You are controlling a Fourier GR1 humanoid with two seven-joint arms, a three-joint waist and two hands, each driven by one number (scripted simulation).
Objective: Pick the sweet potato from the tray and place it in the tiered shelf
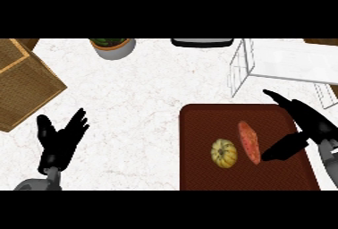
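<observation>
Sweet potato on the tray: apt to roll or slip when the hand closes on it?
The sweet potato is long and tapered, so it could roll sideways toward the squash. Its rounded skin may slip between the fingers of the right hand. It looks rigid, unlikely to bend.

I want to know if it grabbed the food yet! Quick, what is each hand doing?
Left hand: open, resting on the counter's left side, holding nothing.
Right hand: open over the tray, thumb beside the sweet potato, not holding it.
</observation>
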